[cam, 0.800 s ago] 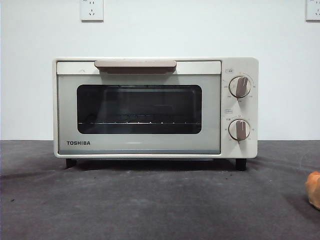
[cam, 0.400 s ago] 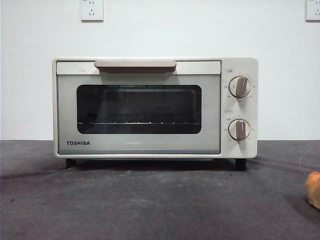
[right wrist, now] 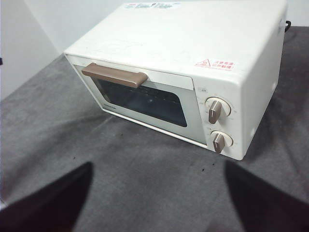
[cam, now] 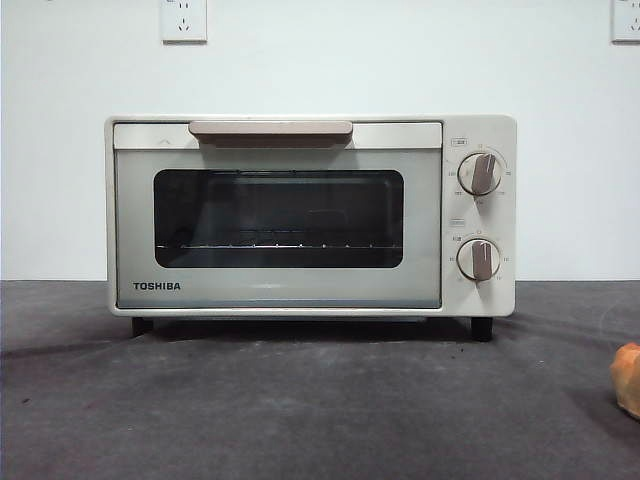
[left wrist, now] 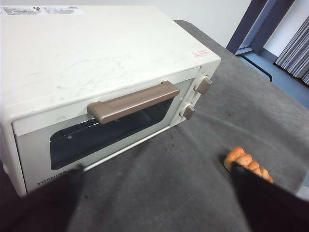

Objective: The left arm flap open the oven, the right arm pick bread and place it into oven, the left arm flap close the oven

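Observation:
The cream-white TOSHIBA oven (cam: 310,215) stands on the dark grey table with its door shut and its beige bar handle (cam: 270,130) up. It also shows in the left wrist view (left wrist: 96,63) and the right wrist view (right wrist: 193,58). The golden-orange bread (cam: 628,378) lies at the front view's right edge, cut off by the frame, and shows in the left wrist view (left wrist: 247,162) partly behind a jaw. My left gripper (left wrist: 154,203) is open above the table in front of the oven. My right gripper (right wrist: 159,198) is open, high in front of the oven.
Grey cloth covers the table (cam: 320,400). A white wall with two sockets (cam: 184,20) stands behind the oven. Two beige knobs (cam: 480,173) sit on the oven's right side. The table's edge and the floor show beyond the bread in the left wrist view (left wrist: 270,72).

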Controlling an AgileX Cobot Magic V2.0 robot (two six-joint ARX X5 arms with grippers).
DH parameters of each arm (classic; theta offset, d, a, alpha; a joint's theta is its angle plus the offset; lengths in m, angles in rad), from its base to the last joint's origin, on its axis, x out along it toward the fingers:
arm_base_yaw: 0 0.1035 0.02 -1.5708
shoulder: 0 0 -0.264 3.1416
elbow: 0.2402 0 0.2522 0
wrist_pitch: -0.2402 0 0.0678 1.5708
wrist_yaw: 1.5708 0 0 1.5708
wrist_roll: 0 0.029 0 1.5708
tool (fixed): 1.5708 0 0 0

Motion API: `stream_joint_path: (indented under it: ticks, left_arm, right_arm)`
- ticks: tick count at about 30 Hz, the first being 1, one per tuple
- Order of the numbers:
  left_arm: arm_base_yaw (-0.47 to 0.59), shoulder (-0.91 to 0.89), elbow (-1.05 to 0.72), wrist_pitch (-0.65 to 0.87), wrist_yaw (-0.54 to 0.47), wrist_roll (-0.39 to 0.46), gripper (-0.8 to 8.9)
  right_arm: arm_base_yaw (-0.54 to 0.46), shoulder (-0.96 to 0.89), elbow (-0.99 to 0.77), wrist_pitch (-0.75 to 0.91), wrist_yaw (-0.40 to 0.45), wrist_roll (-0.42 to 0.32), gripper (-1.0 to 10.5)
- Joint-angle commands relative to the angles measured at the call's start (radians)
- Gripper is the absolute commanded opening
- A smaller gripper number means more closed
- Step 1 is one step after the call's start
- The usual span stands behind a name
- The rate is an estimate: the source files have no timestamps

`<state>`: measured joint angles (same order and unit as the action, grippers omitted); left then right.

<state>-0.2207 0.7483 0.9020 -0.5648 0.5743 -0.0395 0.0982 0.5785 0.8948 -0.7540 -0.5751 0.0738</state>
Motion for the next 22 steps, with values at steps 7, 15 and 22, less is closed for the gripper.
stream_joint_path:
  ticks: [7,15,22]
  left_arm:
    - [-0.004,0.009,0.015,0.018,0.002,0.013,5.64]
    - [-0.007,0.009,0.015,0.019,0.002,0.013,5.63]
    - [-0.017,0.009,0.015,0.019,0.002,0.013,5.63]
  right_arm:
    - [0.008,0.066,0.015,-0.047,0.001,0.113,5.2]
    - [0.108,0.283,0.011,-0.183,0.164,0.129,5.2]
    - [0.249,0.525,0.008,-0.193,0.397,0.188,5.2]
